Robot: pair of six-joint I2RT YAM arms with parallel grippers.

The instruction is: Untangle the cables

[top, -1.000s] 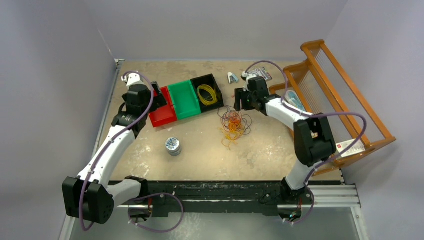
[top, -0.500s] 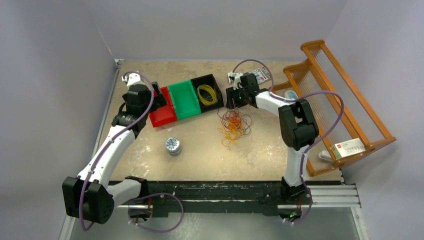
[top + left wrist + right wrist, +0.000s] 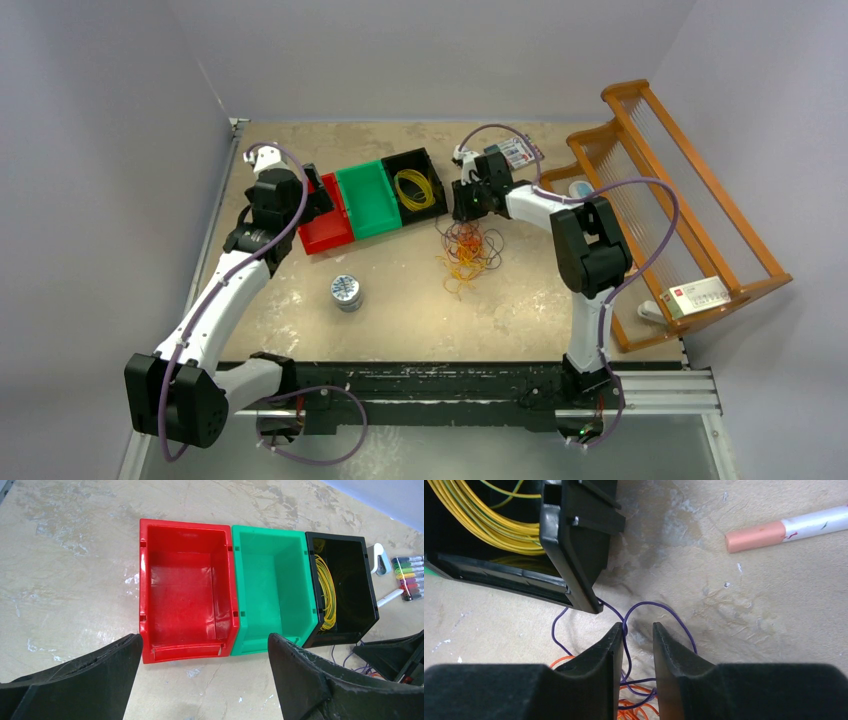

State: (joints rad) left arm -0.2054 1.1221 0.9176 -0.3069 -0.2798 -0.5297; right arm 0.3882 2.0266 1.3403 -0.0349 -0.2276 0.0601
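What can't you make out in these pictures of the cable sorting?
- Right wrist view: whether the right claw pinches the purple wire; its fingers hide the contact.
- Top view: how the cable tangle knots; too small.
- Left wrist view: the marker pack, cut off by the right edge.

Heaped in a loose tangle on the tabletop just beside the black bin (image 3: 393, 170): thin orange, yellow and dark purple cables (image 3: 468, 250). Coiled flat inside that bin: a separate yellow bundle (image 3: 326, 592). Looping out toward the bin's corner: one purple strand (image 3: 650, 603).
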